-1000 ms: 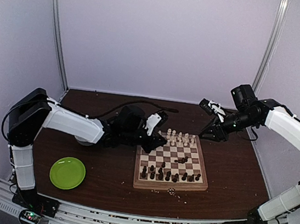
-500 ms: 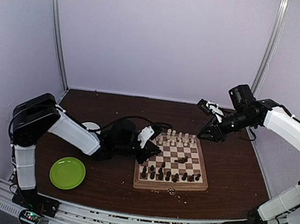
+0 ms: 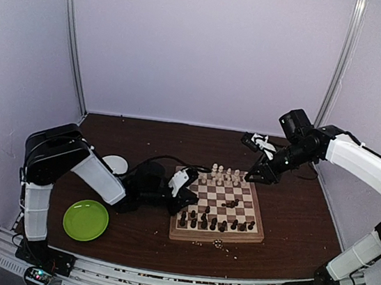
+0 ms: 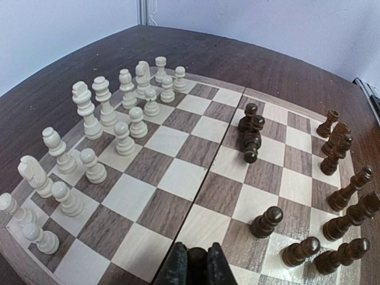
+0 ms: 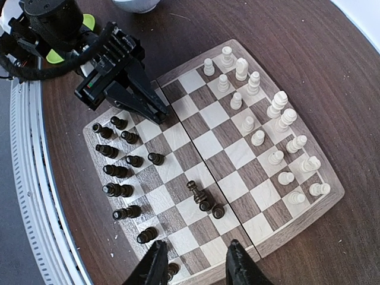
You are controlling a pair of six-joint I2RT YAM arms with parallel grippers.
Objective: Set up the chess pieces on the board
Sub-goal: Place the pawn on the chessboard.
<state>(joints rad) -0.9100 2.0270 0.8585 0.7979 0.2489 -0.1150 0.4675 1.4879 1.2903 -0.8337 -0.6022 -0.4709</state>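
Right wrist view: board (image 5: 208, 144) half set, dark chess pieces (image 5: 205, 199) clustered mid-board.
Left gripper (image 5: 159, 113) sat pinched together at the board's edge; right gripper (image 5: 196, 252) hovered spread, seemingly ready for those strays.

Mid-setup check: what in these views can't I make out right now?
- Top view: the chess pieces are too small to tell types apart.
- Left wrist view: the dark cluster mid-board overlaps itself, so its count is unclear.
- Right wrist view: the right gripper partly covers a dark piece at the board edge; the white bowl is cut off by the top edge.
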